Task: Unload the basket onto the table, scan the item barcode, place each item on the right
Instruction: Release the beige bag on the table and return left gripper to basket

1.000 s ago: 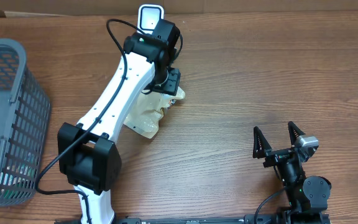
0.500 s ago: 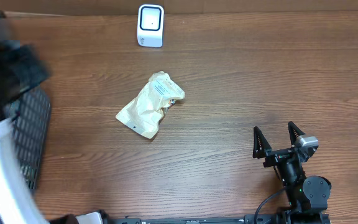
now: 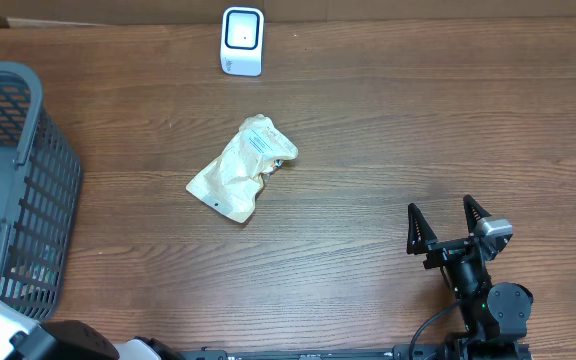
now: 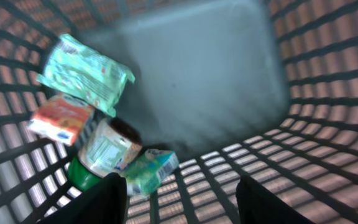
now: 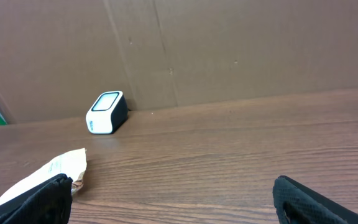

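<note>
pouch: released near barcode scanner, abandoned on table. left gripper swung away over basket, spread, empty. right gripper spread wide, idle. next item apparently sought.

Three views: one top-down, one inside the basket, one low across the desk.
The overhead camera looks straight down from well above. The left wrist camera peers closely into the grey basket at the desk's left edge. The right wrist camera sits low near the front right corner and faces the far edge. It shares the white scanner and tan pouch with the overhead.
</note>
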